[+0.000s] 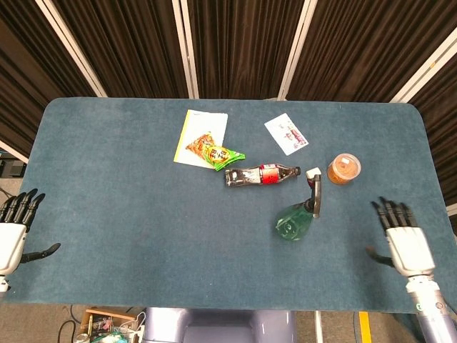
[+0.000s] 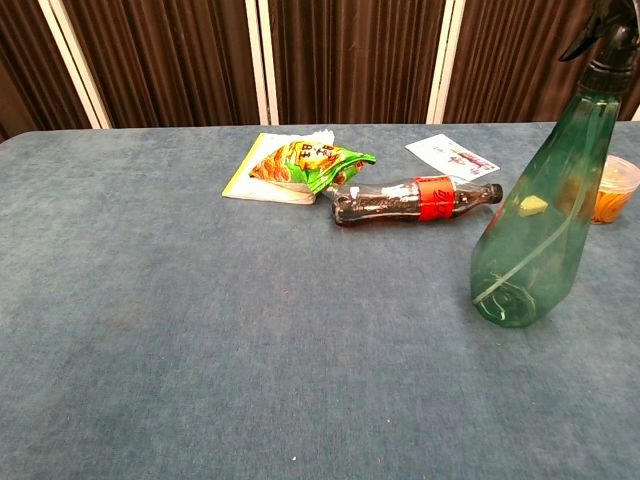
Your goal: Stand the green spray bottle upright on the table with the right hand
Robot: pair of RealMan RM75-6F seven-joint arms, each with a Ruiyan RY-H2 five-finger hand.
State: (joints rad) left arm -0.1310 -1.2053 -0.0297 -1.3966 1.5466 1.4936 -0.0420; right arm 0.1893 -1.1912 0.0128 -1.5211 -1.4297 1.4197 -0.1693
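Green spray bottle (image 2: 530,230) stands upright on the blue table (image 1: 121,214), right of centre, its black trigger head on top; nothing touches it. Near the right front edge, well apart from the bottle, the right hand (image 1: 401,238) hovers released, fingers spread and empty, and the left hand (image 1: 13,227) is likewise spread and empty at the left edge. Behind the bottle lie a cola bottle (image 2: 415,198) on its side, a snack bag (image 2: 305,160) and a small orange tub (image 1: 344,168).

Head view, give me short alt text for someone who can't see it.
A green spray bottle stands upright on a blue table, free of both hands. The right hand and left hand hover open at the table's near corners. Behind it lie a cola bottle and snack bag.
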